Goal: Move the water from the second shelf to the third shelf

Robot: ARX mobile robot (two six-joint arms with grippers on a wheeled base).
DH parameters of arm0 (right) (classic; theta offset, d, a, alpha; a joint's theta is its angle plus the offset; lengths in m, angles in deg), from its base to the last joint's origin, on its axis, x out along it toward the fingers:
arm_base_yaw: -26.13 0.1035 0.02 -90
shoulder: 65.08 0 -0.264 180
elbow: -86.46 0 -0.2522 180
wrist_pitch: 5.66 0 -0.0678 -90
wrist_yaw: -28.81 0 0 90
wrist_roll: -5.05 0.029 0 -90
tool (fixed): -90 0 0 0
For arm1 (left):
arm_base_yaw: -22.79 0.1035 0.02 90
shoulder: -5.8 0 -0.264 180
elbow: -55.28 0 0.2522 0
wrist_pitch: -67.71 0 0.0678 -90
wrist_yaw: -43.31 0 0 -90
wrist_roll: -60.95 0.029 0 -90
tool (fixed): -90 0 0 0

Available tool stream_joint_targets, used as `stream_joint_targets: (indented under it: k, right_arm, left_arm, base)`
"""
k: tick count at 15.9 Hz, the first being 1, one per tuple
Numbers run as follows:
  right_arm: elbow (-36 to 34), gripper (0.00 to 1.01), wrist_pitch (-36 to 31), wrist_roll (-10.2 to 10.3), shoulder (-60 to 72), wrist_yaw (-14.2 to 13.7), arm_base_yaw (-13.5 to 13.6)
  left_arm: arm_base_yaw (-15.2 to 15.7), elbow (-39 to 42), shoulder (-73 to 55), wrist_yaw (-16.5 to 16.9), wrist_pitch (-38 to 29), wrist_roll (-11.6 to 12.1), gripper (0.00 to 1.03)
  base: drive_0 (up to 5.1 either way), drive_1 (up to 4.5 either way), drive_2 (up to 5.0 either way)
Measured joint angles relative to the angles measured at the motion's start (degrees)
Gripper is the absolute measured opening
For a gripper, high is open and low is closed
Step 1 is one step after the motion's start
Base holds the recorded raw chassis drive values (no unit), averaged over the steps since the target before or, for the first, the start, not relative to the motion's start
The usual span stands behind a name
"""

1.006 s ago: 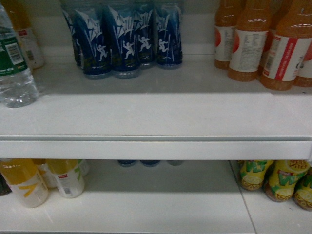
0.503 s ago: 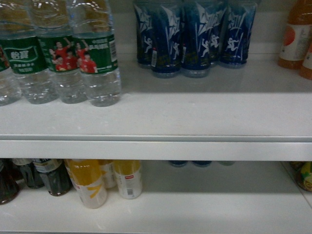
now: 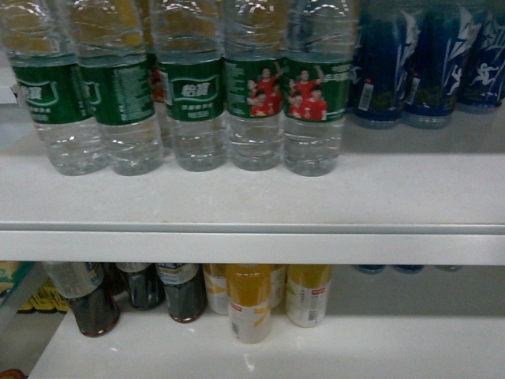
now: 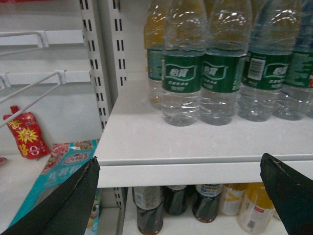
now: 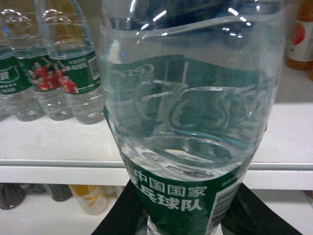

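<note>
The right claw (image 5: 178, 210) is clamped around a water bottle (image 5: 190, 122) held out in front of the white shelf (image 5: 58, 142); the left claw (image 4: 181, 196) hangs spread and empty. Held low on a slick label, the bottle could tip, slip, or clip the shelf lip (image 3: 252, 245) going down.

Five water bottles (image 3: 255, 95) — front row

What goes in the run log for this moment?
right hand: shut on water bottle | left hand: open, empty | shelf row: standing
</note>
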Motion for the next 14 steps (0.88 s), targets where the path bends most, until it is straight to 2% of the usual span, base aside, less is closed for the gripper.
stream_joint_targets:
  k: [8,10,14]
  right_arm:
    - [0.00,0.32,-0.24,0.00,-0.04,0.07,0.00]
    - [0.00,0.32,-0.11,0.02,0.31,0.85,0.02]
    - [0.00,0.32,0.00,0.02,0.15,-0.02,0.00]
  left_arm:
    - [0.00,0.00,0.00,-0.02,0.15,0.00,0.98]
    - [-0.02,0.00,0.00,-0.35,0.33,0.00,0.98]
    - [-0.02,0.00,0.00,0.00,0.04,0.00,0.98]
  base:
    - [-4.9,2.43,2.4]
    - [-4.9,2.48,2.5]
    - [0.0,0.00,0.0]
